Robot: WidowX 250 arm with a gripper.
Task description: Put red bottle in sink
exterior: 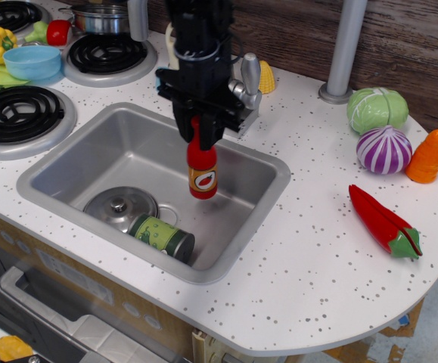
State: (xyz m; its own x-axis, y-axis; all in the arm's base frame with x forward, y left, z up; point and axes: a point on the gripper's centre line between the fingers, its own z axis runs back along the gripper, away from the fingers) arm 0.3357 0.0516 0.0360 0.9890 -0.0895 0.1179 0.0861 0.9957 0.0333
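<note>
The red bottle (202,172) hangs upright inside the grey sink (82,157), toward its far right part, its label with a red oval facing me. My black gripper (201,128) comes down from above and is shut on the bottle's cap and neck. Whether the bottle's base touches the basin floor I cannot tell.
In the sink lie a metal pot lid (119,207) and a green-labelled can (163,237). On the counter at right are a red chili pepper (383,221), a purple onion (384,149), a cabbage (377,109) and a carrot (426,156). Stove burners (18,113) and a blue bowl (32,61) are at left.
</note>
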